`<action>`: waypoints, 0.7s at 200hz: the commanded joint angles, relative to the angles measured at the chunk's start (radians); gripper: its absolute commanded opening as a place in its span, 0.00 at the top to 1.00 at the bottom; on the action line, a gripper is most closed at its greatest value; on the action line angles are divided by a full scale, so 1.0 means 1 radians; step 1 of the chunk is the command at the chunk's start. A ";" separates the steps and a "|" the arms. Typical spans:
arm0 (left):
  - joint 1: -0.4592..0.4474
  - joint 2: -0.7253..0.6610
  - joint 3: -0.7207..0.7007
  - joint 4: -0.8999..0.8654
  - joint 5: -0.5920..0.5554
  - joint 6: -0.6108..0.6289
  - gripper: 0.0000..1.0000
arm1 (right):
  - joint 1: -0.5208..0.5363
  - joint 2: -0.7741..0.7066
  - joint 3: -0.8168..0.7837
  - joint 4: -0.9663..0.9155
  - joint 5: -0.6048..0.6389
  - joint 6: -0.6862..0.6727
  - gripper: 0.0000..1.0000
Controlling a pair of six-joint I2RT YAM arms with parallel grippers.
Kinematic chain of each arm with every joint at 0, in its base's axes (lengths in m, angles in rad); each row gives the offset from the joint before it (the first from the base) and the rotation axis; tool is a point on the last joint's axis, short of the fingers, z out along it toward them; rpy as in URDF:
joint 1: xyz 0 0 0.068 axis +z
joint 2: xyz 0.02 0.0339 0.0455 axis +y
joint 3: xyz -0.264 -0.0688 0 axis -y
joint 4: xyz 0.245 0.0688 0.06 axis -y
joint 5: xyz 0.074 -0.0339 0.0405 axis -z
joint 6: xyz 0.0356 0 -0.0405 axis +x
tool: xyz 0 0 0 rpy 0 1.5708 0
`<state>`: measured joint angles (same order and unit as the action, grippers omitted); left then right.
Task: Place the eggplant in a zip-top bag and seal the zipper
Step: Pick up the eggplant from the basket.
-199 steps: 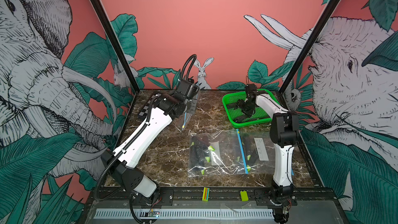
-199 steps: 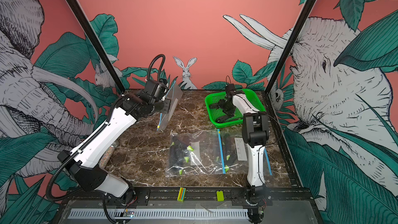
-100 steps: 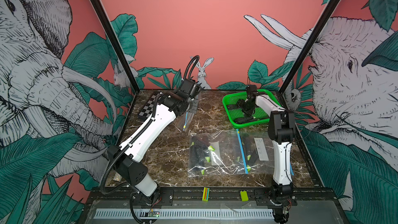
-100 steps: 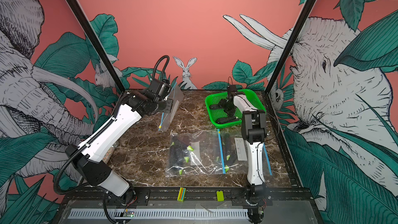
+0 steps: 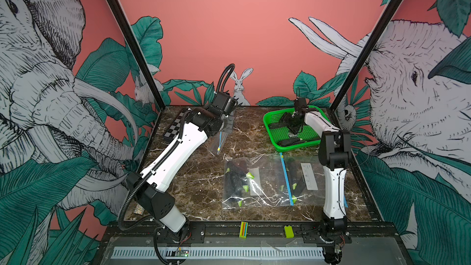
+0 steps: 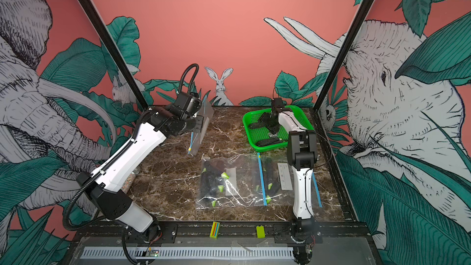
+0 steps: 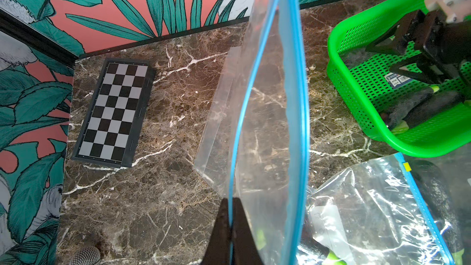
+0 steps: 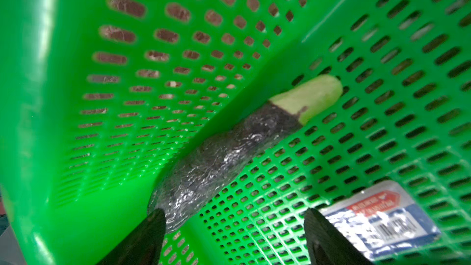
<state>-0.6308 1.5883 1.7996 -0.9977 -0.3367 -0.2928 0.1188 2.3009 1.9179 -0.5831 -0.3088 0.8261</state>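
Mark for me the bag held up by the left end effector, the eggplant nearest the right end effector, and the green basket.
zip-top bag (image 7: pixel 221 113), left wrist view, clear side panel.
eggplant (image 8: pixel 216 164), right wrist view, middle of dark body.
green basket (image 8: pixel 58 149), right wrist view, side wall.

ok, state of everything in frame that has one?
left gripper: shut on the empty bag at its rim.
empty bag: held off the table, mouth open.
right gripper: open, in the basket, at one end of an eggplant, not closed on it.
basket: on the table, eggplants inside.
filled bags: two, flat on the table; seal unclear.
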 commanded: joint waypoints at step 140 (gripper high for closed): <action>0.011 0.034 0.044 -0.038 -0.005 -0.005 1.00 | 0.038 -0.010 -0.186 0.449 0.004 0.218 0.40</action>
<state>-0.6254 1.6222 1.8172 -1.0115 -0.3359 -0.2924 0.1436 2.2974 1.7554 -0.2153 -0.3283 1.0103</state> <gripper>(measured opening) 0.047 0.617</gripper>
